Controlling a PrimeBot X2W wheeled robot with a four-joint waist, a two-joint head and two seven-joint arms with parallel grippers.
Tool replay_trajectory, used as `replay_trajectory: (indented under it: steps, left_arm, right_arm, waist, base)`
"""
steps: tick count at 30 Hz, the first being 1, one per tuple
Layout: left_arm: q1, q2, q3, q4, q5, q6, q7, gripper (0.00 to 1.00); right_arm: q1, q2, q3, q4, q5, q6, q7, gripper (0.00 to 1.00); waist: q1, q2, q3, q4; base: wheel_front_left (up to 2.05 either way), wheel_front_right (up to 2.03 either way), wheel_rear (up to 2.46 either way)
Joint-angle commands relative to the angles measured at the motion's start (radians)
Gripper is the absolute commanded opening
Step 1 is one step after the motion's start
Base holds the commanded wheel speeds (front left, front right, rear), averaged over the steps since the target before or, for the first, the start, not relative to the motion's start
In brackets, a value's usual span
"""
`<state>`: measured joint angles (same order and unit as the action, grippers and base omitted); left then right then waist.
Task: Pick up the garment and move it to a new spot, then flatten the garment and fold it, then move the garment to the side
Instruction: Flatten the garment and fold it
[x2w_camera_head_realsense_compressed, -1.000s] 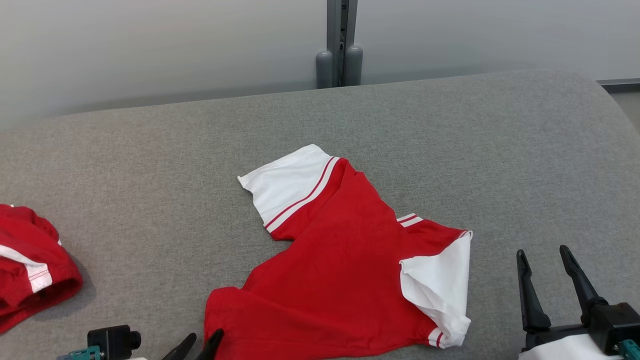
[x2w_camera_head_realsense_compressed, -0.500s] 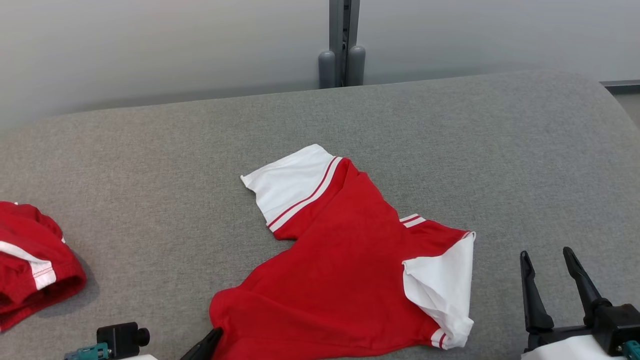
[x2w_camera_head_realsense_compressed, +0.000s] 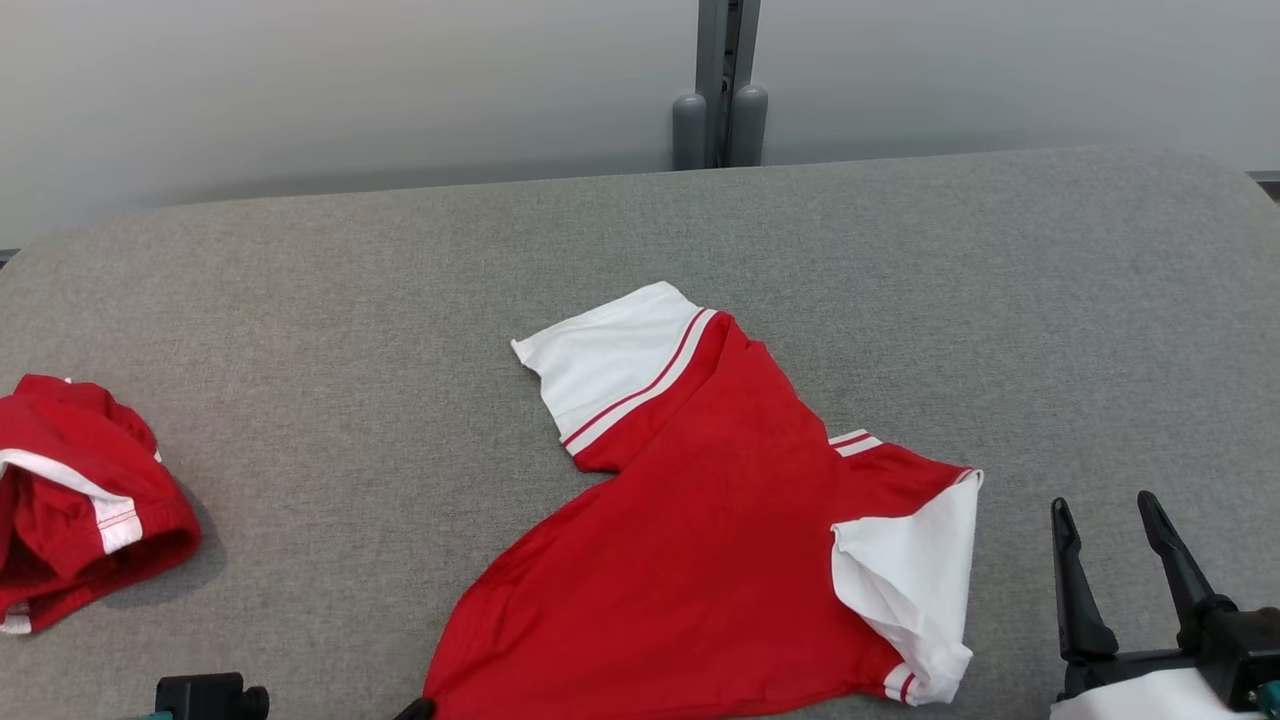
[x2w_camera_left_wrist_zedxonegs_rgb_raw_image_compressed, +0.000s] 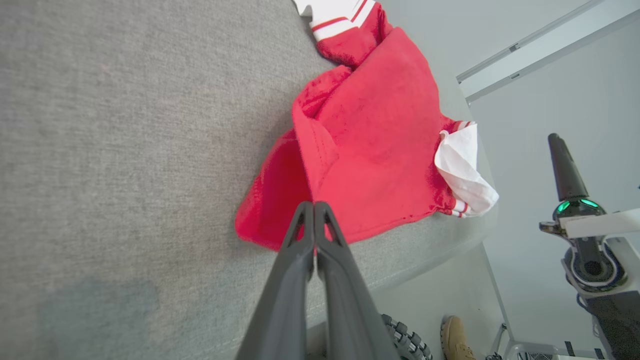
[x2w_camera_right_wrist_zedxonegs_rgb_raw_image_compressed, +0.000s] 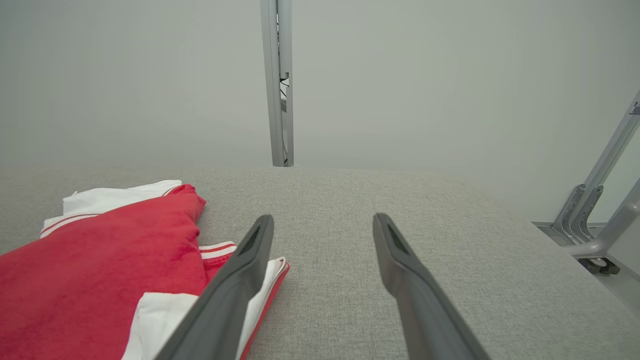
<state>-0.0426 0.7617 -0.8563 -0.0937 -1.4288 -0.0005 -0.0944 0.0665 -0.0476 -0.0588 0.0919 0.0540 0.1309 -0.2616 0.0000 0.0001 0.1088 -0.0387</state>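
Red-and-white garment (x2w_camera_head_realsense_compressed: 700, 560) is lying rumpled on the grey table (x2w_camera_head_realsense_compressed: 300, 300), approx. centre, near the front edge. L gripper (x2w_camera_left_wrist_zedxonegs_rgb_raw_image_compressed: 314, 206), fingers pressed together, is pinching the garment's near-left red corner. R gripper (x2w_camera_head_realsense_compressed: 1104, 501) is hovering w/ fingers spread, just beside the white sleeve (x2w_camera_head_realsense_compressed: 910, 580), apart from it. A second red garment (x2w_camera_head_realsense_compressed: 80, 500) is sitting bunched at the table's left end.

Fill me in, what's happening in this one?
The robot's left gripper has its fingers shut on the near hem of the red and white garment, which lies rumpled on the grey table. The right gripper hangs open over bare table to the garment's right, touching nothing. Another red garment sits bunched at the table's left end. No folding is done yet.
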Motion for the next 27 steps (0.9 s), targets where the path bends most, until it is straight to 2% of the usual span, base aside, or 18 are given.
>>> replay_trajectory:
  steps: [1, 5, 8, 9, 10, 11, 14, 16, 19, 21, 24, 27]
  left_arm:
    - [0.011, 0.02, 0.004, -0.021, -0.008, 0.006, 0.006, 0.0]
    - [0.052, 0.091, -0.009, -0.075, -0.047, 0.025, 0.065, 0.0]
    - [0.04, 0.078, -0.03, -0.027, -0.05, 0.037, 0.103, 0.0]
    - [0.033, 0.07, -0.036, -0.008, -0.046, 0.039, 0.11, 0.08]
    - [0.026, 0.063, -0.038, 0.015, -0.037, 0.046, 0.109, 0.68]
    - [0.026, 0.058, -0.041, 0.034, -0.032, 0.053, 0.106, 1.0]
    - [0.034, 0.074, -0.043, 0.074, -0.001, 0.082, 0.088, 1.0]
    - [0.035, 0.1, -0.031, 0.075, 0.032, 0.119, 0.059, 1.0]
    - [0.011, 0.14, 0.009, 0.031, 0.086, 0.196, -0.009, 1.0]
    - [-0.021, 0.142, 0.025, -0.044, 0.119, 0.226, -0.028, 1.0]
    - [-0.083, 0.096, -0.005, -0.142, 0.185, 0.25, -0.006, 1.0]
    - [-0.166, -0.024, -0.06, -0.169, 0.212, 0.236, 0.047, 1.0]
  right_arm:
    - [-0.001, -0.006, -0.004, -0.003, 0.003, 0.0, -0.005, 1.0]
    - [-0.014, -0.006, -0.001, 0.0, 0.011, 0.0, -0.005, 1.0]
    - [-0.017, -0.006, 0.01, 0.005, 0.013, 0.0, -0.005, 1.0]
    - [-0.021, -0.006, 0.016, 0.006, 0.013, 0.0, -0.005, 1.0]
    - [-0.028, -0.006, 0.02, 0.007, 0.014, 0.0, -0.005, 1.0]
    - [-0.034, -0.006, 0.021, 0.007, 0.014, 0.0, -0.005, 1.0]
    - [-0.035, -0.006, 0.015, 0.007, 0.012, 0.0, -0.005, 1.0]
    - [-0.033, -0.006, 0.012, 0.009, 0.009, 0.0, -0.005, 1.0]
    - [-0.025, -0.006, 0.008, 0.009, 0.007, 0.0, -0.005, 1.0]
    - [-0.021, -0.006, 0.014, 0.01, 0.001, 0.0, -0.005, 1.0]
    - [-0.02, -0.006, 0.015, 0.0, -0.009, 0.0, -0.005, 1.0]
    - [-0.019, -0.005, 0.015, -0.013, -0.01, 0.0, -0.005, 1.0]
  waist:
    - [0.0, -0.0001, 0.004, 0.004]
    - [0.0, -0.0001, 0.022, 0.016]
    - [0.0, -0.0001, 0.029, 0.016]
    - [0.0, -0.0001, 0.033, 0.013]
    - [0.0, -0.0001, 0.036, 0.009]
    - [0.0, -0.0001, 0.038, 0.002]
    - [0.0, -0.0001, 0.036, -0.019]
    - [0.0, -0.0001, 0.034, -0.035]
    - [0.0, -0.0001, 0.028, -0.057]
    - [0.0, -0.0001, 0.02, -0.074]
    - [0.0, -0.0001, 0.0, -0.106]
    - [0.0, -0.0001, -0.009, -0.142]
  base:
    - [0.0, 0.0, 0.0]
    - [0.0, 0.0, 0.0]
    - [0.0, 0.0, 0.0]
    - [0.0, 0.0, 0.0]
    - [0.0, 0.0, 0.0]
    - [0.0, 0.0, 0.0]
    - [0.0, 0.0, 0.0]
    - [0.0, 0.0, 0.0]
    - [0.0, 0.0, 0.0]
    - [0.0, 0.0, 0.0]
    - [0.0, 0.0, 0.0]
    - [0.0, 0.0, 0.0]
